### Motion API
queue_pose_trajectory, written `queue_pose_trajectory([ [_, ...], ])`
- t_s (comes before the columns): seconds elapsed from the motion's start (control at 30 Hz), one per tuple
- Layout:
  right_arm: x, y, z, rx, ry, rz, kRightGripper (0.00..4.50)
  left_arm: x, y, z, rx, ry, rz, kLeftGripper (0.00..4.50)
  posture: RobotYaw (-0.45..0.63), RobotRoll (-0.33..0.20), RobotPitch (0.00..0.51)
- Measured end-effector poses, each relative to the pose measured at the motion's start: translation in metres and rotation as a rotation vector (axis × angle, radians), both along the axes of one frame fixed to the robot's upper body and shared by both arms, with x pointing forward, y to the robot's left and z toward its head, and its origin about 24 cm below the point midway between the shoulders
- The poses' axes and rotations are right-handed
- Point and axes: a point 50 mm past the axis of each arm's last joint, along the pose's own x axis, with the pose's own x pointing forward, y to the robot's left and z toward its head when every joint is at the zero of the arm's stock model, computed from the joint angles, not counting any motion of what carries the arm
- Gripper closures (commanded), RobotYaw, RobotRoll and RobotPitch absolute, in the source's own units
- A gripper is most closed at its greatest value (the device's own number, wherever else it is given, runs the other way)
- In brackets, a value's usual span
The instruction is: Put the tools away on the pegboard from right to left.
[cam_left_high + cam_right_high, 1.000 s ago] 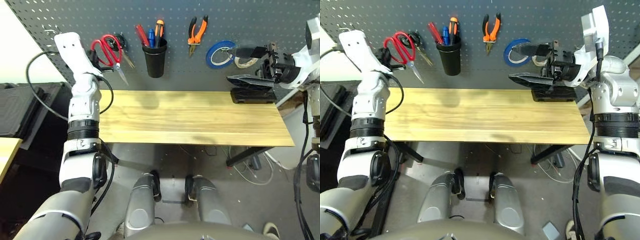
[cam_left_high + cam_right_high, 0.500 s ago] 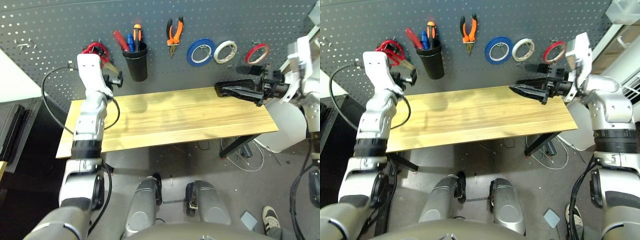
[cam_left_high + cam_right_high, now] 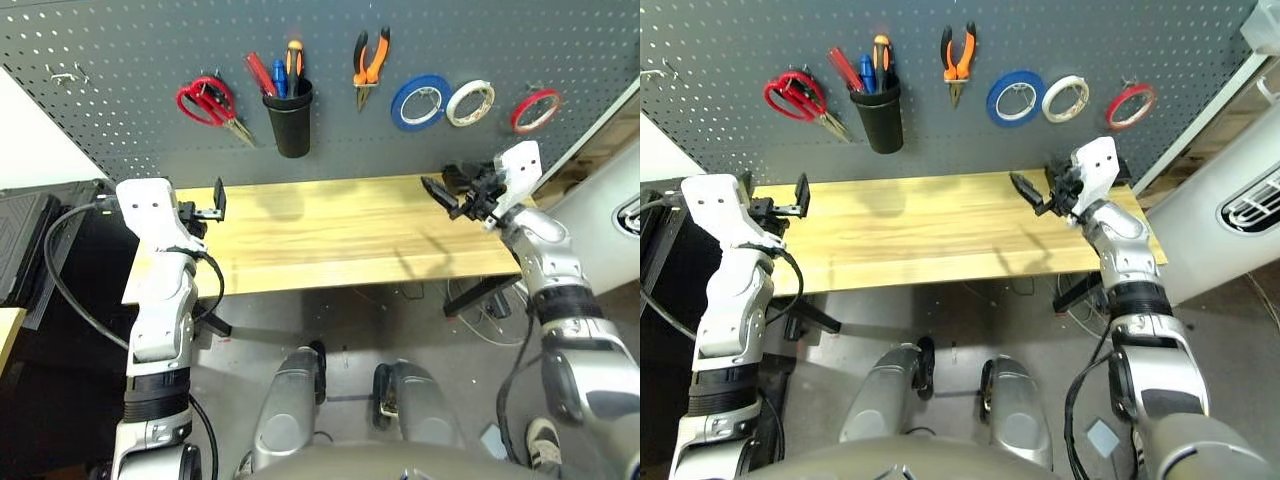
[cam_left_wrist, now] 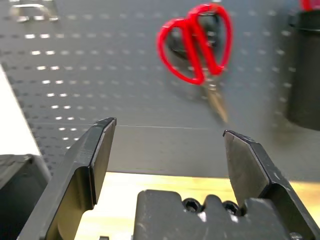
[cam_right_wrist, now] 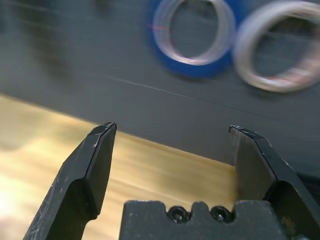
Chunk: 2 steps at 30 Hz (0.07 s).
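Observation:
All the tools hang on the dark grey pegboard [image 3: 130,60]. From right to left they are the thin red tape ring [image 3: 535,110], the orange-handled pliers [image 3: 370,60], the red-handled screwdriver [image 3: 258,72] standing in a black cup [image 3: 291,125], and the red-handled scissors [image 3: 208,102]. My left gripper [image 3: 213,203] hovers open and empty over the table's left end, below the scissors [image 4: 197,47] and apart from them. My right gripper [image 3: 440,190] is open and empty over the table's right end, facing the board below the tape rolls.
A blue tape roll [image 3: 420,102] and a white one [image 3: 470,102] hang between the pliers and the red ring. Other pens share the cup. The light wooden tabletop [image 3: 340,240] lies below the board. A dark cabinet [image 3: 30,240] stands left of the table.
My left gripper has opened and let go of the red scissors, which now hang on the board; that arm has drawn back to the table's left end. The right arm has pulled in. The camera shifted.

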Motion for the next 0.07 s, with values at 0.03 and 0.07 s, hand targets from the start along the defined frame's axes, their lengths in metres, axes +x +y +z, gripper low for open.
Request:
queue_pose_trajectory([
  [0.03, 0.0010, -0.0017, -0.0021, 0.000, 0.001, -0.030, 0.00, -0.0003, 0.0008, -0.0028, 0.000, -0.004, 0.009, 0.03, 0.00, 0.000, 0.154],
  [0.07, 0.0017, -0.0020, -0.0042, -0.001, 0.000, -0.052, 0.00, -0.0001, 0.0012, -0.0059, 0.001, -0.009, 0.013, 0.03, 0.00, 0.000, 0.154],
])
